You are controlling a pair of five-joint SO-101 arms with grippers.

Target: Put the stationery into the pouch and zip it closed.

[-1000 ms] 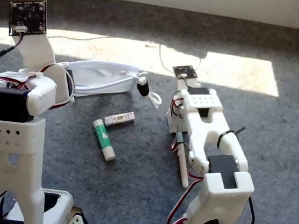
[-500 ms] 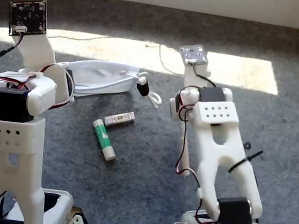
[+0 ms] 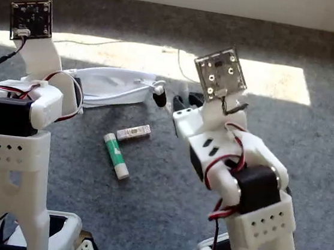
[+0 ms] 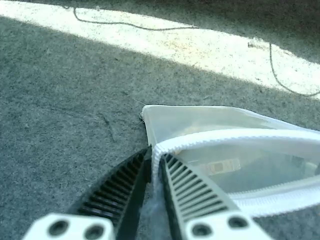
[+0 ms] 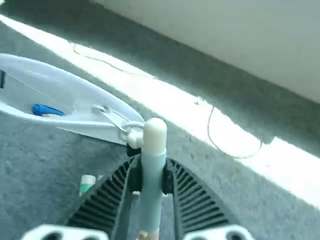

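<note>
right wrist view shows the right gripper (image 5: pixel 151 162) pinching a pen (image 5: pixel 154 145) by the unzipped pouch (image 5: pixel 45 95), the left gripper (image 4: pixel 154 162) nipping its edge, and a glue stick (image 3: pixel 116 156) lying outside.

Bright sun band across carpet (image 3: pixel 268 82), shaded foreground

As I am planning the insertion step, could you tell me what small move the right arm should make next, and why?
Probably ease the pen toward the open mouth of the pouch. The right gripper is shut on the pen, raised near the zipper pull, and the left gripper pinches the pouch's rim.
</note>
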